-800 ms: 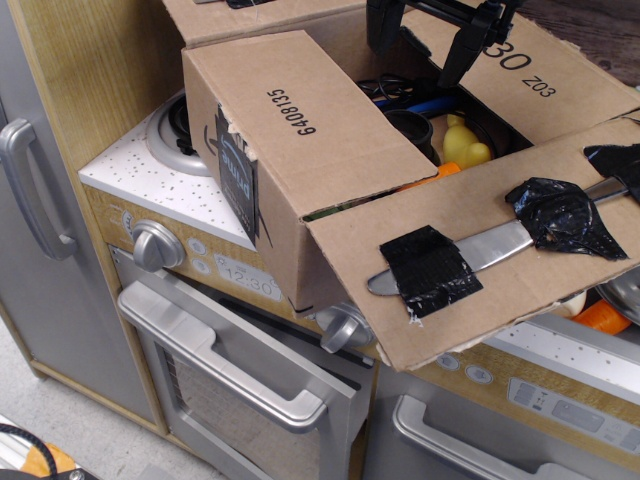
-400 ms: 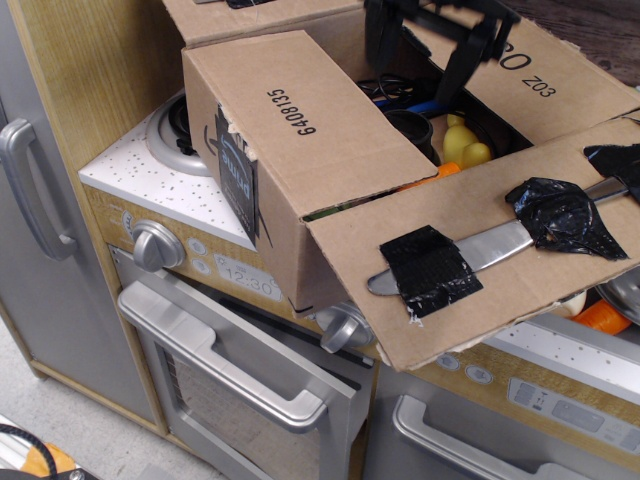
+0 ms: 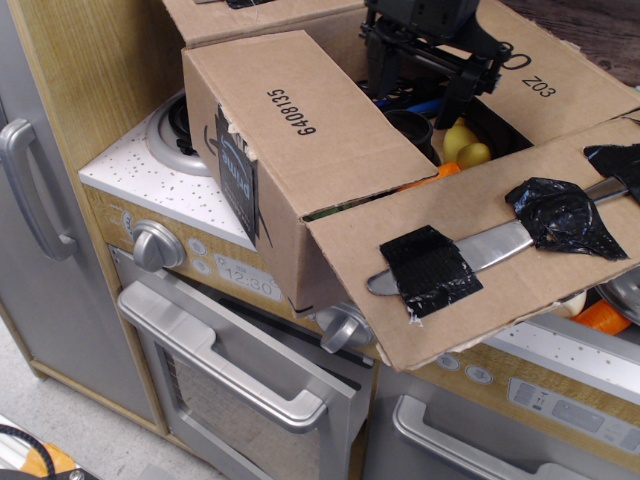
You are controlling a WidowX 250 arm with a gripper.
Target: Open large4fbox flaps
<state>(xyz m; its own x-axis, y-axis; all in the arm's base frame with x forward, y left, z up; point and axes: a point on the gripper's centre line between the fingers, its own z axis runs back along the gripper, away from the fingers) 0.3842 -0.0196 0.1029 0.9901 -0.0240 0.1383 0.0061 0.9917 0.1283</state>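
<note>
The large brown cardboard box [image 3: 275, 235] sits on a toy stove, a black label [image 3: 238, 172] on its left side. The flap printed "6408135" [image 3: 310, 120] lies flat over the left part of the opening. The flap printed "30 Z03" [image 3: 565, 85] is folded out at the back right. The front flap [image 3: 500, 290] hangs outward, with a metal knife [image 3: 490, 248] taped on by black tape. A further flap [image 3: 250, 15] shows at the top edge. My black gripper [image 3: 417, 95] is open, its fingers dipping into the box opening above a yellow duck [image 3: 462, 142] and a black cup [image 3: 412, 128].
The toy stove has a speckled white top [image 3: 140, 180], a burner [image 3: 175, 135], knobs [image 3: 155, 245] and an oven handle [image 3: 215, 350]. A grey fridge door with a handle [image 3: 25, 190] stands at the left. An orange toy [image 3: 610, 318] lies at the right edge.
My gripper has come down from the top edge and slightly left, so its fingers now reach into the box opening. The flaps have not moved.
</note>
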